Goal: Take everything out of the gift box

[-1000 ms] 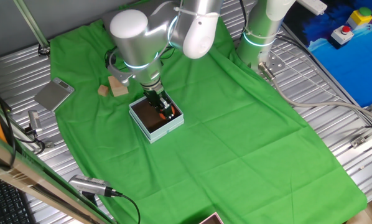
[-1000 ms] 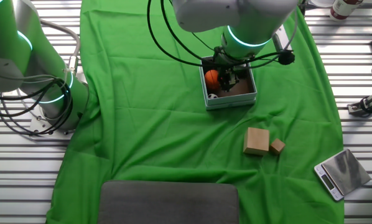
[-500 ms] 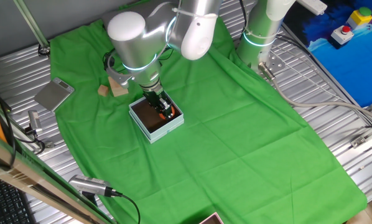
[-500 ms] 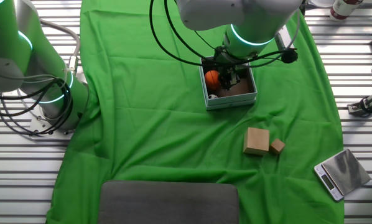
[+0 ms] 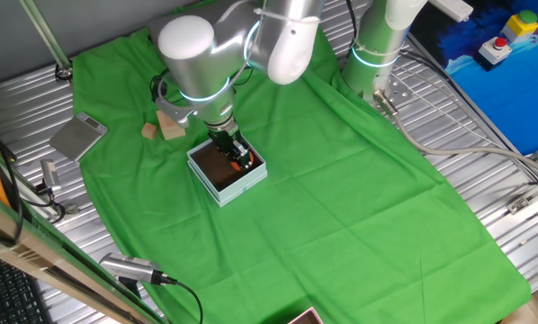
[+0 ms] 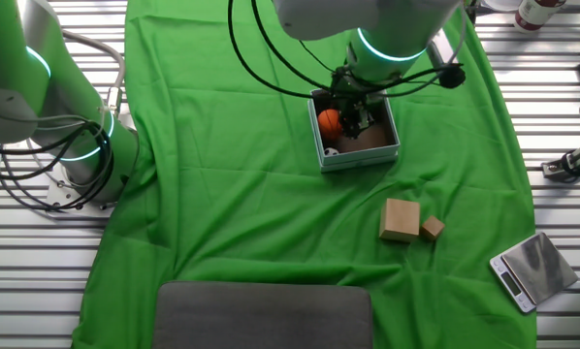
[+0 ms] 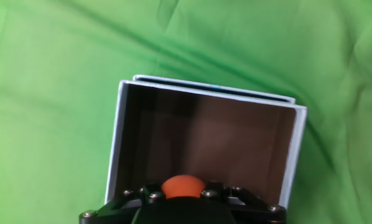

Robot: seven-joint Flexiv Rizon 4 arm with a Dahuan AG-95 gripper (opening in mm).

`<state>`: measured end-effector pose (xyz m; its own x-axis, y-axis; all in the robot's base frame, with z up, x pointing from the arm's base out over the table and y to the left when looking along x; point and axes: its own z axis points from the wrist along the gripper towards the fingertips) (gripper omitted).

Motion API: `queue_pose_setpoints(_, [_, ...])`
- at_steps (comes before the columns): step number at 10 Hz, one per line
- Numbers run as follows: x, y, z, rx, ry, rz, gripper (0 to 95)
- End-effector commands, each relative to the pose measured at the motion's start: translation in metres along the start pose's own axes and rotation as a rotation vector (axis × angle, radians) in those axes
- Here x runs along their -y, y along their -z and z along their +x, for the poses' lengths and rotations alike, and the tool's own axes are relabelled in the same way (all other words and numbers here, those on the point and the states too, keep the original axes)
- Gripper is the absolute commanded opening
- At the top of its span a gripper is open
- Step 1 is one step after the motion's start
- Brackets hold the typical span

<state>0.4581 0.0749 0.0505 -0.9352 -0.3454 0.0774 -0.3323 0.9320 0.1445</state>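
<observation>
Currently tool (image 6: 352, 114) down inside gift box (image 6: 387, 151), pinching orange mini basketball (image 6: 329, 121). Box sits mid green cloth (image 6: 261, 213) on table. Soccer ball (image 6: 331, 149) in corner; wooden blocks (image 6: 401, 220) outside.

In the hand view the gripper (image 7: 183, 202) is cut off by the bottom edge, so how its jaws stand cannot be told. It covers most of the orange ball (image 7: 182, 187). In the other fixed view a white object (image 6: 332, 150) in the gift box (image 6: 358, 155) is mostly hidden by the wall.
</observation>
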Motion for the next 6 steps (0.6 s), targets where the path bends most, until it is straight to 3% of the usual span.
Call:
queue_pose_setpoints(1, [0.0, 0.014, 0.001, -0.02, 0.015, 0.004, 0.0])
queue_pose_setpoints(6, [0.006, 0.071, -0.005, -0.097, 0.114, 0.025, 0.0])
